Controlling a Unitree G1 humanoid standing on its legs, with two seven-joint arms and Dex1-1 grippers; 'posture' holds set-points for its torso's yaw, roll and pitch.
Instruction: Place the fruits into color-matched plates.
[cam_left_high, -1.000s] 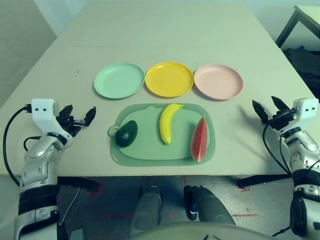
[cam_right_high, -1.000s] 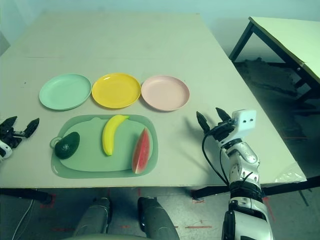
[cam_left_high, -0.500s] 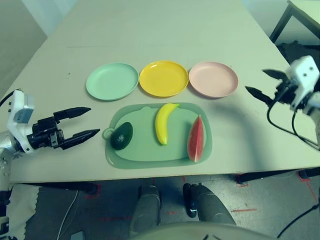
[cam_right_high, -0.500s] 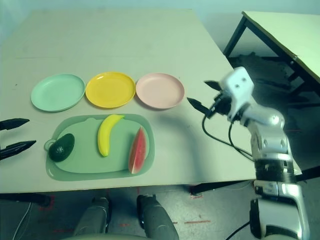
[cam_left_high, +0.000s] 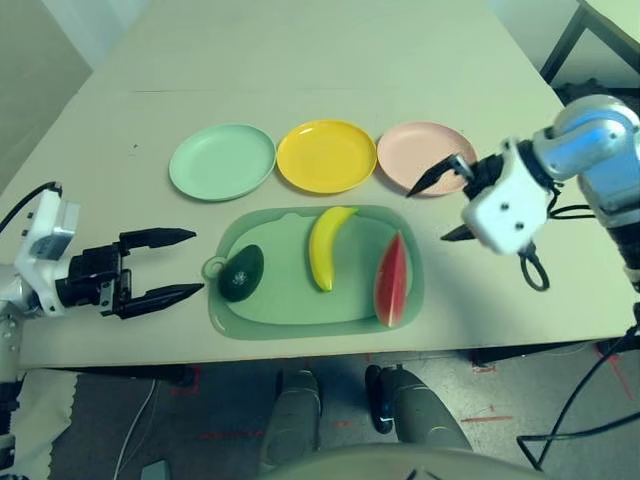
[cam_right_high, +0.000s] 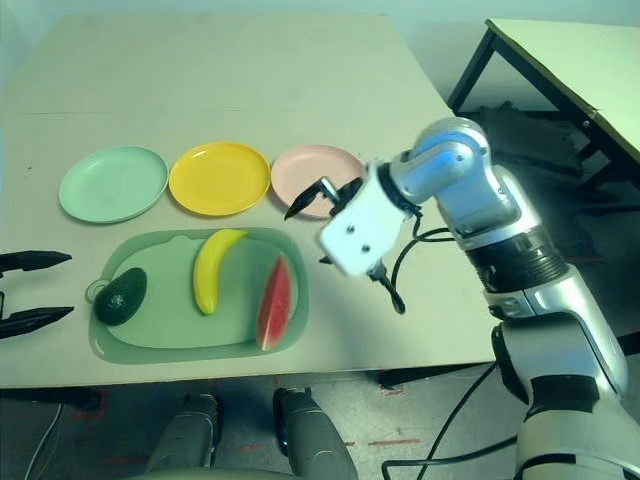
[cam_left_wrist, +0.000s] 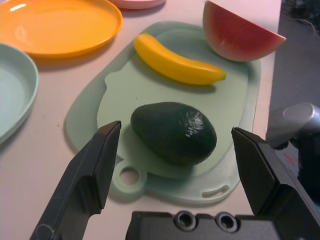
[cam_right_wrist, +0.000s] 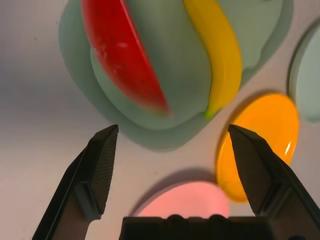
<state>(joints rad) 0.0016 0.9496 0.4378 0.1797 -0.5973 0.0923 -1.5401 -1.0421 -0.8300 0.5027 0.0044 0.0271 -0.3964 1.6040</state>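
Left tool (cam_left_high: 172, 266): wide open, holds nothing; your avocado (cam_left_high: 242, 272) sits just past its tips, on the mat (cam_left_high: 300, 310).
Avocado: dark, smooth egg shape, nearest this arm.
Right tool (cam_left_high: 448, 202): open, holds nothing, up over the melon (cam_left_high: 392, 279).
Melon: long way runs near to far.
Plates (cam_left_high: 222, 160): behind, bare.

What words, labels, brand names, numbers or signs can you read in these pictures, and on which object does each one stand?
None: no readable text on the three round plastic plates, the pale green rounded-rectangle mat, the dark green oval toy avocado, the curved yellow toy banana or the red toy watermelon wedge.
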